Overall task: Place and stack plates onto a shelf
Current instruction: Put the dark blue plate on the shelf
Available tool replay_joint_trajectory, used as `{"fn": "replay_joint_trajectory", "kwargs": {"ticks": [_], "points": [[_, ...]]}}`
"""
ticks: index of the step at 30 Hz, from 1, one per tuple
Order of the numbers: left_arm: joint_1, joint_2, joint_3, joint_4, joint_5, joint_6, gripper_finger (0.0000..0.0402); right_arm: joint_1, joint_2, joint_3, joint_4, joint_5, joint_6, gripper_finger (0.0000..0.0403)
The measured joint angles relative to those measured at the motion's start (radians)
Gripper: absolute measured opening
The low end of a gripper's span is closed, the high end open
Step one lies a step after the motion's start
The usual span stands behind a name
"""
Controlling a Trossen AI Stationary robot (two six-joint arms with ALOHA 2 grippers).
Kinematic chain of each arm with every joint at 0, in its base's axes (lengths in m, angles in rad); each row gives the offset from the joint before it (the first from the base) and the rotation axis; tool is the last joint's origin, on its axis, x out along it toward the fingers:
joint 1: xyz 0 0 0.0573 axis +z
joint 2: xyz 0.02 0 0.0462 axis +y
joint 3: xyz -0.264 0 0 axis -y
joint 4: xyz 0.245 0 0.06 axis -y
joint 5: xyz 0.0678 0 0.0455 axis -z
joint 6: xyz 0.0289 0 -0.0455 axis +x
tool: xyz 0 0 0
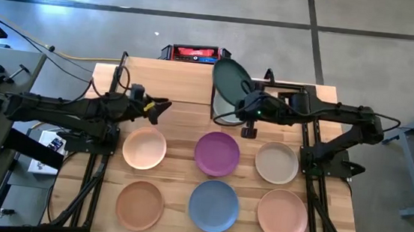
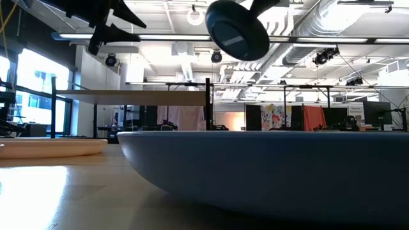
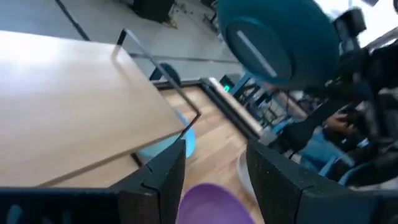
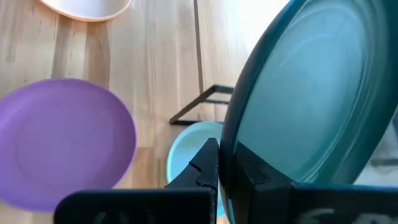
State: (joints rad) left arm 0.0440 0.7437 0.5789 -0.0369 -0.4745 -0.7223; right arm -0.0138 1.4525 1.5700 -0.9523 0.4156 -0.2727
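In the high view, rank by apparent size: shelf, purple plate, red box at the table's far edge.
1. Raised light-wood shelf
2. Round matte purple plate
3. Red box, though partly hidden by the shelf.

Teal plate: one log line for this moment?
right gripper: shut on teal plate, tilted over shelf edge | left gripper: open, empty, over shelf | seven plates on table

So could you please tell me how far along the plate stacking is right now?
Nothing shows stacked on the shelf yet. The right tool grips the dark teal plate at the shelf's end; the left tool hangs open nearby. Six plates remain on the table, plus a pale one beside the shelf.
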Motion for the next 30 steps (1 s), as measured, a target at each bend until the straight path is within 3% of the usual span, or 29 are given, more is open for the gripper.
{"fn": "replay_joint_trajectory", "kwargs": {"ticks": [11,17,30], "points": [[0.14,0.0,0.002,0.118,0.141,-0.01,0.0147,0.001,0.0,0.0,0.111,0.003,-0.187,0.0],[0.212,0.018,0.08,0.107,0.224,0.02,0.0147,-0.02,0.0,0.0,0.176,0.0,-0.252,0.0],[0.369,0.167,0.378,-0.274,0.35,0.079,0.0147,-0.1,0.0,0.0,0.171,-0.005,-0.417,0.0]]}}
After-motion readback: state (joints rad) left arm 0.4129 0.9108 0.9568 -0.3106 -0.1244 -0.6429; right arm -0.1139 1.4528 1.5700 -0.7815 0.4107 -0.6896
